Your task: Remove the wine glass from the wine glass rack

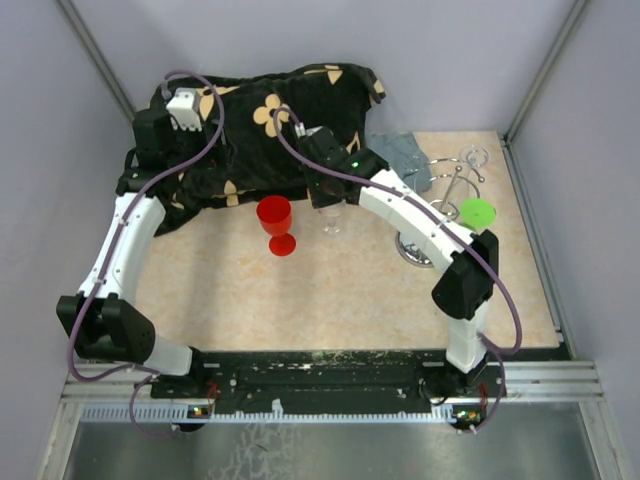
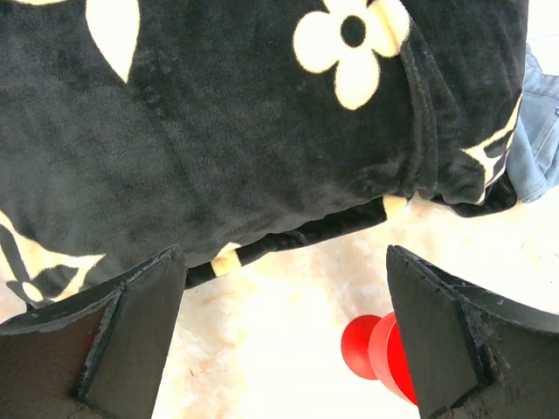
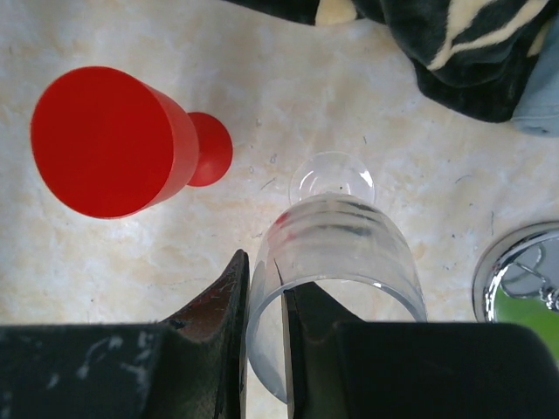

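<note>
A clear wine glass stands upright near the table's middle, away from the rack. My right gripper is shut on its rim, one finger inside the bowl and one outside. I cannot tell whether its foot touches the table. The silver wire rack stands at the right, with a green glass on it. Its round base shows in the right wrist view. My left gripper is open and empty above the edge of the black cloth.
A red plastic goblet stands just left of the clear glass and shows in both wrist views. The black flowered cloth covers the back left. A blue-grey cloth lies beside the rack.
</note>
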